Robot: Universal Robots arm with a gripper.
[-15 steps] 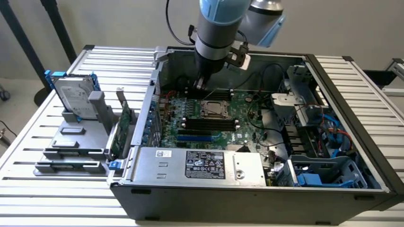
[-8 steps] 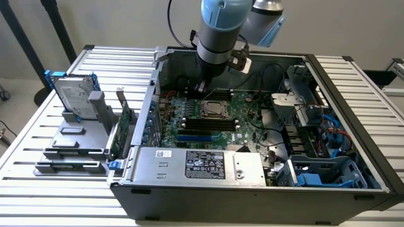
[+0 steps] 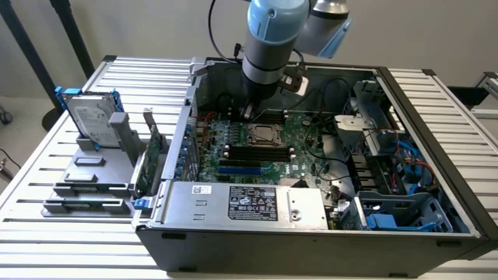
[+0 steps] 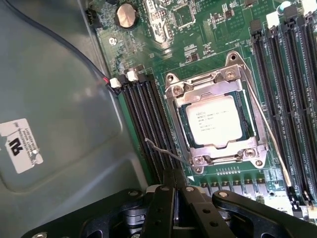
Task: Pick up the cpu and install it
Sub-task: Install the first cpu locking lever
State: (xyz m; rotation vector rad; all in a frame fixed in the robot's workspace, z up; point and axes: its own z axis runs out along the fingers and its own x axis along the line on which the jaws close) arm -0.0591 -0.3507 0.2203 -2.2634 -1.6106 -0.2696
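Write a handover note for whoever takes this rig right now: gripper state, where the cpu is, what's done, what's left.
Gripper: shut, holding nothing, hanging inside the open computer case just above the motherboard, beside the socket.
Cpu: lying flat in the motherboard socket, silver top up, inside the metal socket frame.
Done: the cpu is out of the gripper and seated in the socket.
Left: whether the frame is locked cannot be told; a thin wire lever sticks out beside the socket near the gripper. The arm is inside the case.
Hard drive and green card stand in the rack outside the case.
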